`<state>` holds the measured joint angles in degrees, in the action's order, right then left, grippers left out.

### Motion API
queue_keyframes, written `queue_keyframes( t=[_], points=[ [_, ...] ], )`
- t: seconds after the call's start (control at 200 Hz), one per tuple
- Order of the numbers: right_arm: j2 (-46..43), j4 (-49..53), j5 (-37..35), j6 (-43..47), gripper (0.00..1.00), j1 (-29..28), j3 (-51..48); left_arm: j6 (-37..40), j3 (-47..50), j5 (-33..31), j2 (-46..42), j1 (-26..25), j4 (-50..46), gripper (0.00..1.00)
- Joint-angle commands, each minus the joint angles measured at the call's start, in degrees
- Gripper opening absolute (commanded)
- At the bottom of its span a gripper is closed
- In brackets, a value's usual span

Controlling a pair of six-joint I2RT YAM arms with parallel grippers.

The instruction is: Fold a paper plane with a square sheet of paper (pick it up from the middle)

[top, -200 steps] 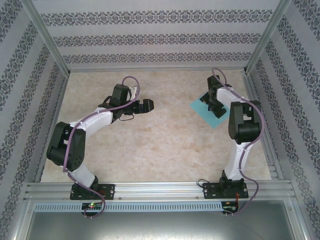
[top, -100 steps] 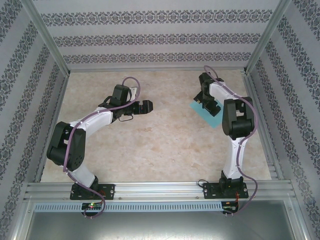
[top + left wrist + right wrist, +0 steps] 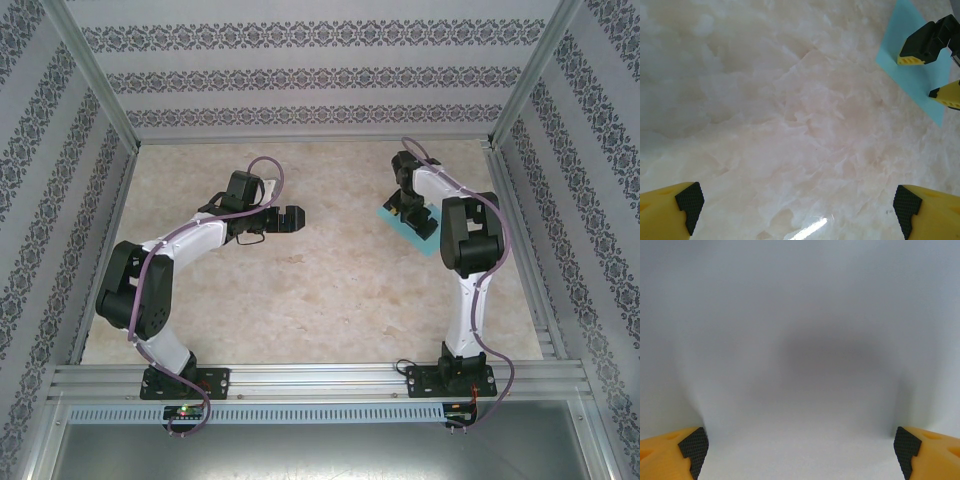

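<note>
Right tool [image 3: 408, 208] shifted leftward, paper sheet [image 3: 390, 217] diagonal

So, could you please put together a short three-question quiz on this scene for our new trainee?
1. True or false: the left hand is holding the square sheet of paper.
2. Where on the table does the sheet lie? A) near left B) far right C) dead centre
3. Fill in: the right hand, poised over the sheet, has its fingers ____.

Key: 1 false; 2 B; 3 open.
</note>
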<state>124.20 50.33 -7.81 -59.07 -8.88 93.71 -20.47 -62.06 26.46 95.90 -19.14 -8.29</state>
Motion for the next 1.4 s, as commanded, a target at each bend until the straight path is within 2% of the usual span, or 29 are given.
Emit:
queue_keyframes(
  t=[0.0,0.28,0.545,0.749,0.984,1.159,1.399],
  points=[
    [0.04,3.2,0.49,-0.69,0.98,-1.6,-0.03,1.55,-0.16,-0.45,-0.17,-0.41,-1.47,1.0],
    [-1.22,-1.56,3.43,0.12,0.97,-6.53,-5.01,2.09,0.71,-0.93,-1.5,-0.38,-2.56,1.0],
    [-3.19,-5.49,4.87,4.4,0.97,-13.04,-10.24,3.49,1.53,-3.25,-4.27,-0.31,-5.51,1.0],
    [-5.84,-7.23,6.21,11.11,0.97,-18.99,-14.57,3.21,4.28,-5.97,-6.82,1.59,-9.56,1.0],
    [-8.37,-8.51,8.25,17.78,0.97,-26.27,-16.72,2.2,7.08,-5.54,-11.55,2.65,-12.63,1.0],
    [-9.98,-9.36,9.77,17.26,0.96,-30.66,-19.04,1.13,9.22,-6.21,-13.6,2.87,-12.9,1.0],
    [-12.9,-8.86,8.61,12.7,0.97,-31.85,-18.31,-0.01,10.51,-4.79,-15.72,3.16,-13.51,1.0]
  ],
)
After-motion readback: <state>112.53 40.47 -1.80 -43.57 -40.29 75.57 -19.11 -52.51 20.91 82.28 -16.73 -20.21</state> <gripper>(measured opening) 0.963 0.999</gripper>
